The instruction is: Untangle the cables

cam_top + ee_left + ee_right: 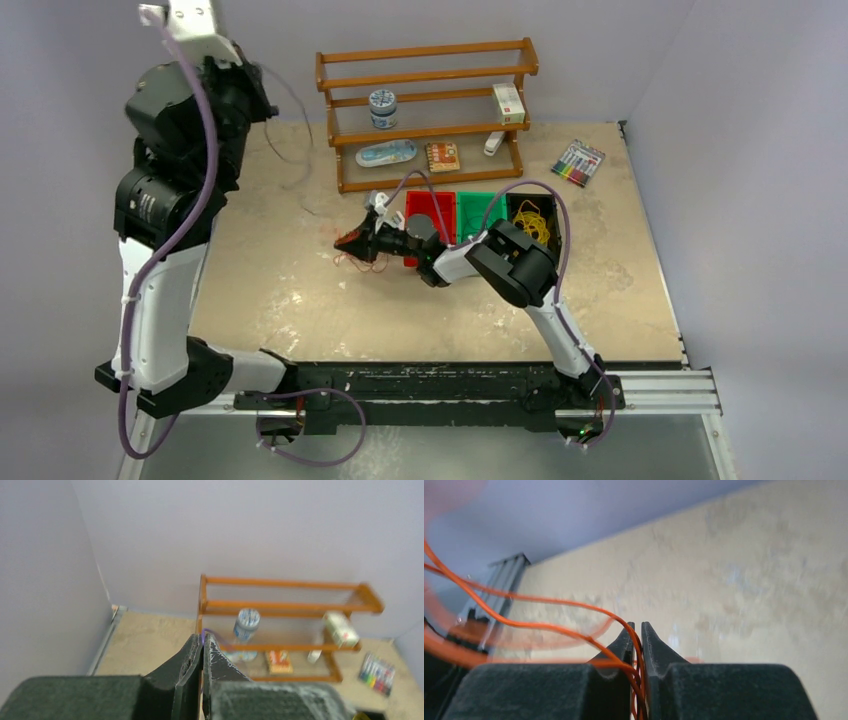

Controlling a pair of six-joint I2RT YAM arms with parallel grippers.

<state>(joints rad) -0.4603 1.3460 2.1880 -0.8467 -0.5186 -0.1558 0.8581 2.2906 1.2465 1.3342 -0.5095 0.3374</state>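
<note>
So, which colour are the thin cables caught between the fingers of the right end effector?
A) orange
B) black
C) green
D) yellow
A: in the right wrist view, the orange cables run down into the narrow gap between the fingers of the right end effector.

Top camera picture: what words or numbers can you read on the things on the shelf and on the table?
No text reads clearly in any view.
Round jar on the wooden shelf: label too blurred to read.
White box: coloured print, too small to read.
Orange packet: print too blurred to read.
Blue-white packet: nothing legible.
Marker pack on the table: no readable writing.
</note>
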